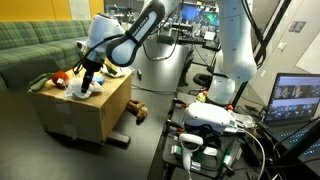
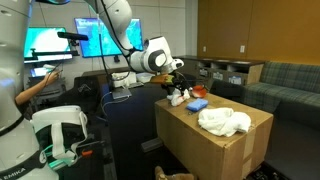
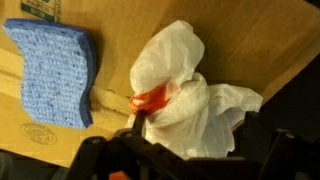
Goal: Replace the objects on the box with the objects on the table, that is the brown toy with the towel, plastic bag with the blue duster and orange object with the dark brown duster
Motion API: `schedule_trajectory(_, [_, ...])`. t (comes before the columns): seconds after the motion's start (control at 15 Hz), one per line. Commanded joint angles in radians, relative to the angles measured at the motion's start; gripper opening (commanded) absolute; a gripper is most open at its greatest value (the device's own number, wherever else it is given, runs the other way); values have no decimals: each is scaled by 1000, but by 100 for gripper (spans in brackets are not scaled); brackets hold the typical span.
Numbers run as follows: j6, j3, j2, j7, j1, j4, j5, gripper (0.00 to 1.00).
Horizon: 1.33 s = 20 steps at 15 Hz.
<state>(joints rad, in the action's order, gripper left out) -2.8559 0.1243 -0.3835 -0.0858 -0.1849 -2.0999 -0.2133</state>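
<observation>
On the cardboard box [image 1: 95, 118] [image 2: 205, 148] lie a white plastic bag [image 3: 190, 95] with an orange object [image 3: 150, 98] against it, a blue duster [image 3: 55, 70] [image 2: 197, 103] and a white towel [image 2: 224, 121]. My gripper [image 3: 195, 130] [image 1: 88, 78] [image 2: 178, 88] hangs low over the bag. Its dark fingers stand apart on either side of the bag, which fills the gap between them. The brown toy [image 1: 137, 110] lies on the floor beside the box. The dark brown duster is not in view.
A green sofa [image 1: 35, 45] stands behind the box. My own base with cables [image 1: 215, 115] and a laptop [image 1: 298, 100] are on the other side. A person sits at monitors [image 2: 35, 85].
</observation>
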Motion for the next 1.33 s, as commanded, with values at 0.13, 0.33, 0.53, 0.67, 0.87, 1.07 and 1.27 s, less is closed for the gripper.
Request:
schedule_trajectory(0.13, [-2,65,-66,-106,49,72,65,100])
schedule_trajectory(0.33, [-1,59,-82,-115,44,83,55,74])
schedule_trajectory(0.53, [-7,34,-89,-101,27,81,34,49])
schedule_trajectory(0.67, [-8,21,-86,-89,18,75,25,35])
schedule_trajectory(0.87, [-4,11,-58,-78,13,51,19,13])
schedule_trajectory(1.07, [6,12,-4,-73,14,3,22,1])
schedule_trajectory(1.27, [16,18,79,-75,20,-87,24,1])
